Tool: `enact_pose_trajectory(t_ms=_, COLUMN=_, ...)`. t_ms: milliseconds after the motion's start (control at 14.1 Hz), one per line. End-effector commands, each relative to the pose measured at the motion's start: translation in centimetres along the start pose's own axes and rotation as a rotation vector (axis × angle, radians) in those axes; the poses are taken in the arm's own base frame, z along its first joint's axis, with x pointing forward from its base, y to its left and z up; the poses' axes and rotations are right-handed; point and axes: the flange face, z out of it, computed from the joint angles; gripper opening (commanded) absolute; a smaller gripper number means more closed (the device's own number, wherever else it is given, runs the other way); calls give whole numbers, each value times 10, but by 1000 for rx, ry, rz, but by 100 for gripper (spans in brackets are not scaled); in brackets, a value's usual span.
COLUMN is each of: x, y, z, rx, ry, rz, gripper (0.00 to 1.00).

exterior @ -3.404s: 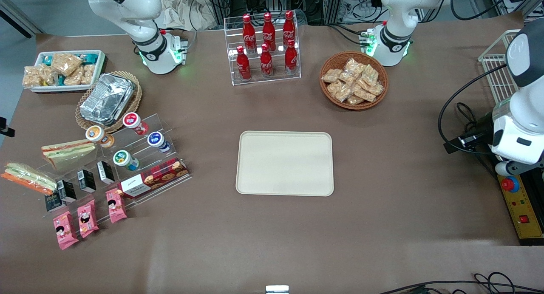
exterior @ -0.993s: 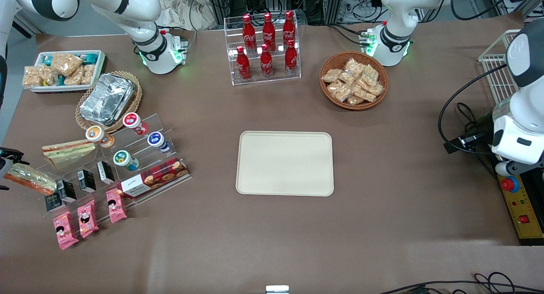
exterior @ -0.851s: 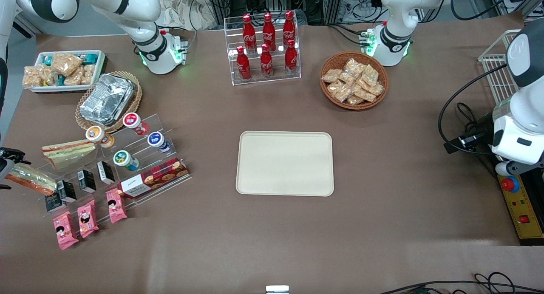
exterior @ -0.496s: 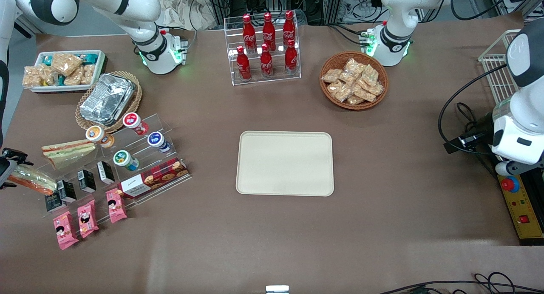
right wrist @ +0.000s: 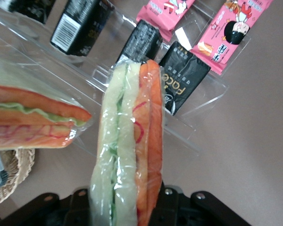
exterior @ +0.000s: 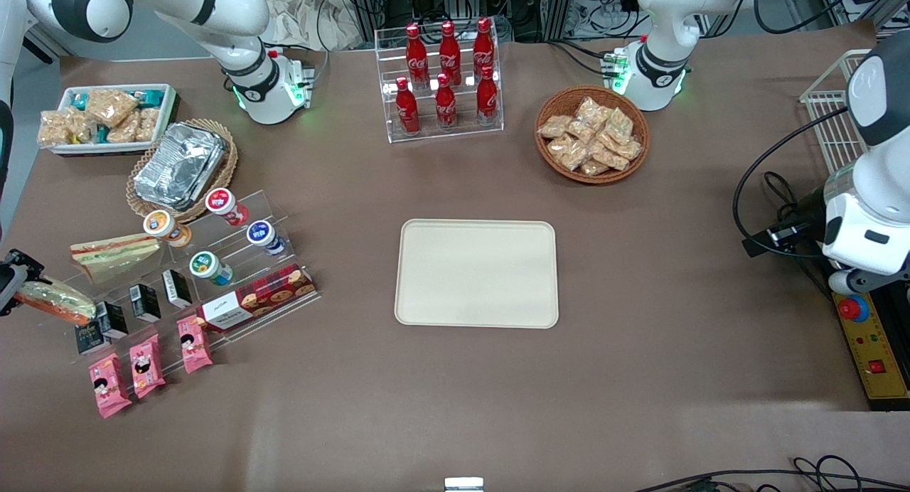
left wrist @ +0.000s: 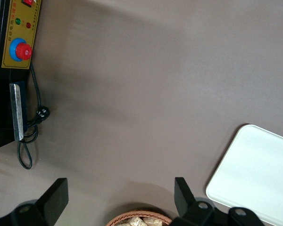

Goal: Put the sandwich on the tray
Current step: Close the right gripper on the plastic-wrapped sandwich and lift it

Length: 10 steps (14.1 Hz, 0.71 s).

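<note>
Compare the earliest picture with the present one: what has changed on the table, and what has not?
The gripper has come in at the working arm's end of the table and shut on the sandwich, whose outer end has lifted slightly. The tray, the paler sandwich and the snacks have stayed put.

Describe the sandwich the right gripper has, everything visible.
The sandwich is a clear-wrapped wedge: pale bread, green filling, an orange-red strip along one edge. It stands on edge in the gripper, which is shut on one end, at the working arm's end of the table. It still rests on the clear acrylic rack, beside the other wrapped sandwich.
</note>
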Motion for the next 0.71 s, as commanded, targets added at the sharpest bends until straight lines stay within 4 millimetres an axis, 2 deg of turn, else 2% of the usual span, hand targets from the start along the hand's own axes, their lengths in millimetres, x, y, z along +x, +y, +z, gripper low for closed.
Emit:
enact_pose_trajectory(t_ms=0, x=-4, y=-7, z=-37, rx=11, ry=12, rz=-11, gripper=14)
enact_pose_trajectory(t_ms=142, x=-6, y=-20, z=-71, rx=7, ry=21, rz=-9, gripper=14)
enact_pose_trajectory(t_ms=355, x=-1, y=-47, z=-138, rx=-17, ry=47, rz=-11, gripper=14)
enact_pose_trajectory(t_ms=496, x=34, y=-73, z=-175, rx=-26, ry=65, rz=-29, gripper=14)
enact_pose_trajectory(t_ms=638, x=85, y=-100, z=-200, rx=-21, ry=67, rz=-82, gripper=14)
